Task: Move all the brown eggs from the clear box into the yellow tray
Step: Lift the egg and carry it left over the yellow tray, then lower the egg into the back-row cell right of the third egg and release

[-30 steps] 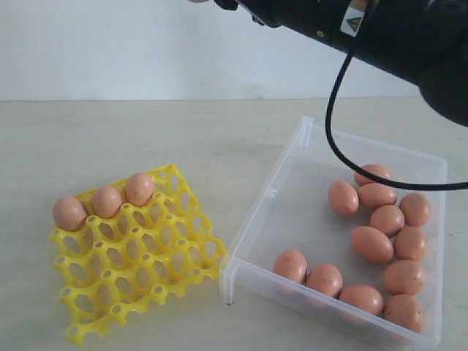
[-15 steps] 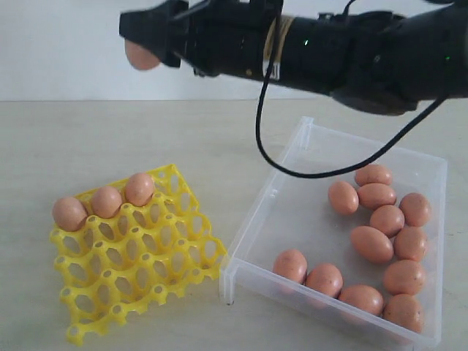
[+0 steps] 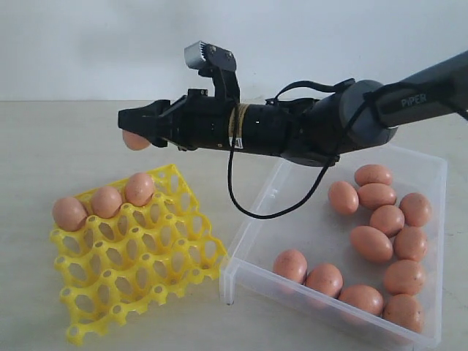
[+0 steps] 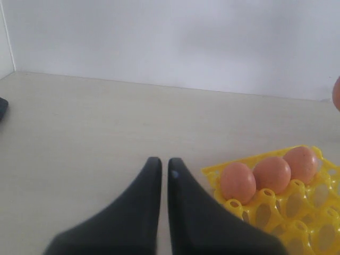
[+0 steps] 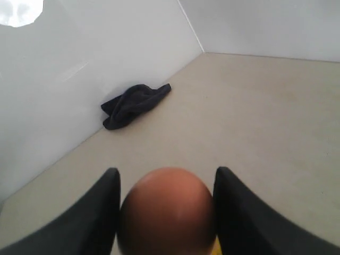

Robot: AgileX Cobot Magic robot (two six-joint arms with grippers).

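Observation:
My right gripper (image 3: 137,126) reaches across to the left and is shut on a brown egg (image 3: 135,140), held in the air just beyond the far edge of the yellow tray (image 3: 139,252). In the right wrist view the egg (image 5: 167,212) fills the gap between both fingers. Three brown eggs (image 3: 106,201) sit in the tray's far row. Several more eggs (image 3: 371,243) lie in the clear box (image 3: 272,191) on the right. My left gripper (image 4: 161,162) is shut and empty, well above the table beside the tray (image 4: 276,210).
The right arm's black cable (image 3: 238,197) loops down over the box's left wall. A dark cloth (image 5: 135,103) lies on the table by the white wall.
The right arm has swung left from above the box and come down, carrying the egg to just above the tray's far edge. The eggs in tray and box have not moved.

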